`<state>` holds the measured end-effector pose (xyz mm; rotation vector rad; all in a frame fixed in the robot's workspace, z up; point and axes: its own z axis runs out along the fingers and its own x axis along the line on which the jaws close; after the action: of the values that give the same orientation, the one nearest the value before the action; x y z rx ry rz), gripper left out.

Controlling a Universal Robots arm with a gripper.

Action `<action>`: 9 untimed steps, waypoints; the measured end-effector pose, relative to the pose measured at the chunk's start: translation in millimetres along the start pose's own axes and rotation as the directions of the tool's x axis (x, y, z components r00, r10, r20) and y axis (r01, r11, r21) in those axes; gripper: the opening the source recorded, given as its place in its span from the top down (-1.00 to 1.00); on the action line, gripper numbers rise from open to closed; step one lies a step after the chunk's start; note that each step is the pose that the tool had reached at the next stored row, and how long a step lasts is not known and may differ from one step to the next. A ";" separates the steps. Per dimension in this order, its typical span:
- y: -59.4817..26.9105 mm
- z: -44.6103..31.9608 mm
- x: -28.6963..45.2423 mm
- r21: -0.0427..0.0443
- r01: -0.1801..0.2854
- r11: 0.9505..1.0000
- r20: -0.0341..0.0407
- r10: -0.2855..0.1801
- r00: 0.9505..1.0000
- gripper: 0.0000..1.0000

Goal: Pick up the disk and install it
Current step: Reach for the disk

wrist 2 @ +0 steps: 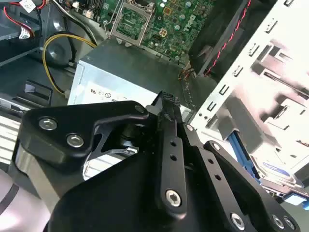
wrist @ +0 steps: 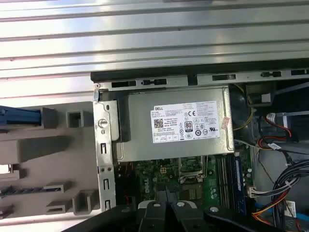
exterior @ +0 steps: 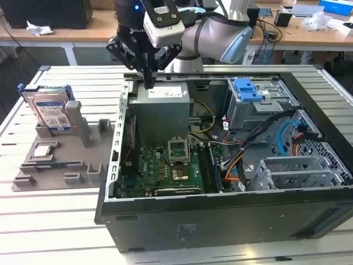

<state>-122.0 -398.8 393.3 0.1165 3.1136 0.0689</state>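
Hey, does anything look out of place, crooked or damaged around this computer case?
Nothing stands out. The disk stands on edge in its grey holder, the open computer case lies flat on the table, and the gripper hangs over the power supply with its jaws shut and empty.

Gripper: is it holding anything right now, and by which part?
Nothing. The gripper is shut and empty over the power supply; the disk stands apart in its grey holder.

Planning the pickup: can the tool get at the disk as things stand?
Probably yes. The disk stands upright in its grey holder with nothing over it; the tool hangs above the power supply nearby.
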 end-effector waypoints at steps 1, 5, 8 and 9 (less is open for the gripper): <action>-0.5 -0.2 6.9 0.000 0.000 1.000 0.000 0.000 1.000 0.79; -1.9 -0.7 26.2 0.000 0.000 1.000 0.000 0.000 1.000 0.79; -2.3 -0.9 31.2 0.000 0.000 1.000 0.000 0.000 1.000 0.79; -2.4 -0.9 32.5 0.000 0.000 1.000 0.000 0.000 1.000 0.79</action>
<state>-154.6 -398.9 393.3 0.1165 3.1137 0.0689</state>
